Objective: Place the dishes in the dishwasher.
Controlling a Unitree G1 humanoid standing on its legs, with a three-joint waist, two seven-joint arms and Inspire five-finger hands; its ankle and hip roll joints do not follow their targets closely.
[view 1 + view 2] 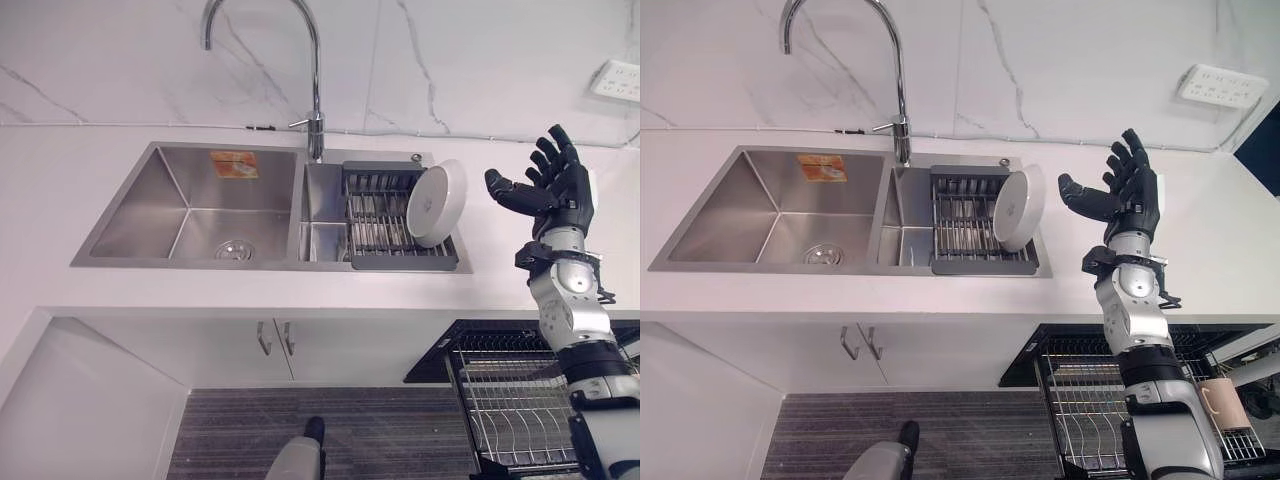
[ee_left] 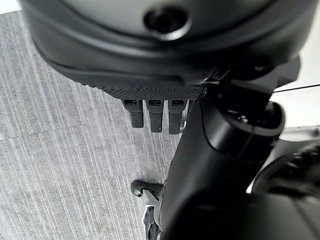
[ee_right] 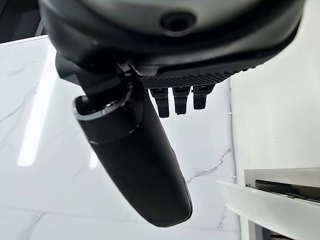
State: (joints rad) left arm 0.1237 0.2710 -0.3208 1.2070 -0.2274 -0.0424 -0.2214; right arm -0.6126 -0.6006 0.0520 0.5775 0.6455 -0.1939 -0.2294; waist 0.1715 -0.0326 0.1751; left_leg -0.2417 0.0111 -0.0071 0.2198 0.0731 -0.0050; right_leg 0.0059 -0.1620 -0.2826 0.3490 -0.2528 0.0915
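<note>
A white plate (image 1: 437, 203) stands on edge in the dark drying rack (image 1: 385, 225) set over the right basin of the steel sink (image 1: 190, 205). My right hand (image 1: 548, 185) is raised above the counter to the right of the plate, apart from it, open with fingers spread and holding nothing. The plate's rim (image 3: 270, 205) shows past the thumb (image 3: 135, 155) in the right wrist view. The dishwasher's wire rack (image 1: 515, 400) is pulled out below the counter at the lower right. My left hand (image 2: 155, 112) hangs over the grey floor, fingers straight, empty.
A tall curved tap (image 1: 312, 60) rises behind the sink. A white counter (image 1: 60, 190) surrounds it, with a wall socket (image 1: 620, 80) at the far right. White cupboard doors (image 1: 272, 345) sit below. A beige mug (image 1: 1220, 405) rests in the dishwasher rack (image 1: 1090, 400).
</note>
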